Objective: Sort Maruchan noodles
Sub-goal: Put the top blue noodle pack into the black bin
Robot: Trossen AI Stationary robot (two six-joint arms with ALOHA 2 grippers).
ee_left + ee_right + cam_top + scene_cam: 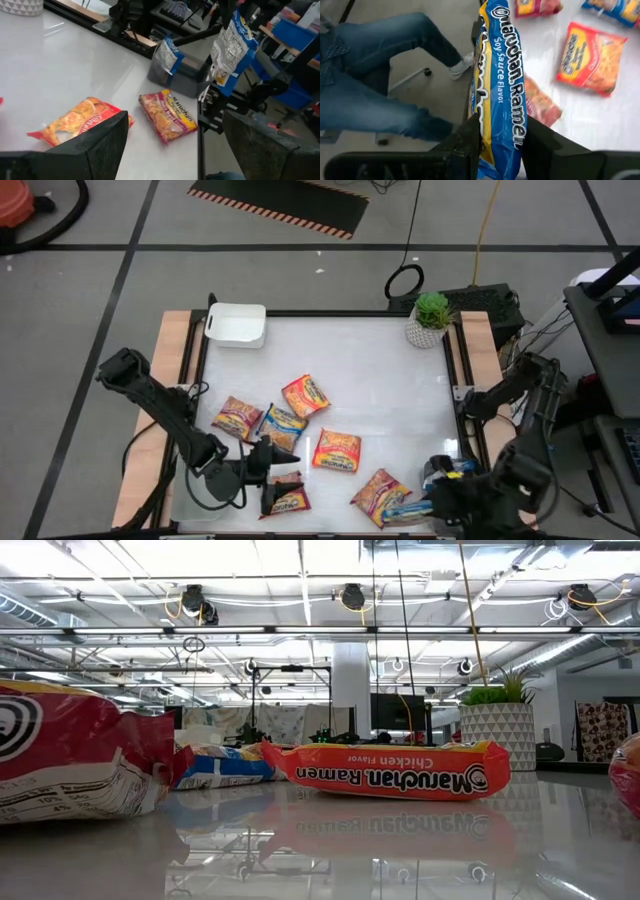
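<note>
Right tool (500, 145) clamped on blue soy sauce packet (501, 75), near worktop (380, 380) corner. Left tool (285, 470) gapes wide, holding nothing

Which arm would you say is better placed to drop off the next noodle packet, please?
Right. The right gripper is already shut on a blue Soy Sauce packet at the table's near right corner. The left gripper is open and empty above the dark red packet.

Glossy white worktop (370, 380) with wooden side rails. Shallow white rectangular plastic bin (237, 324) at one far corner; small green plant in white patterned pot (429, 319) at the other. Seated person's blue-jeaned legs (380, 75) beside the worktop.
</note>
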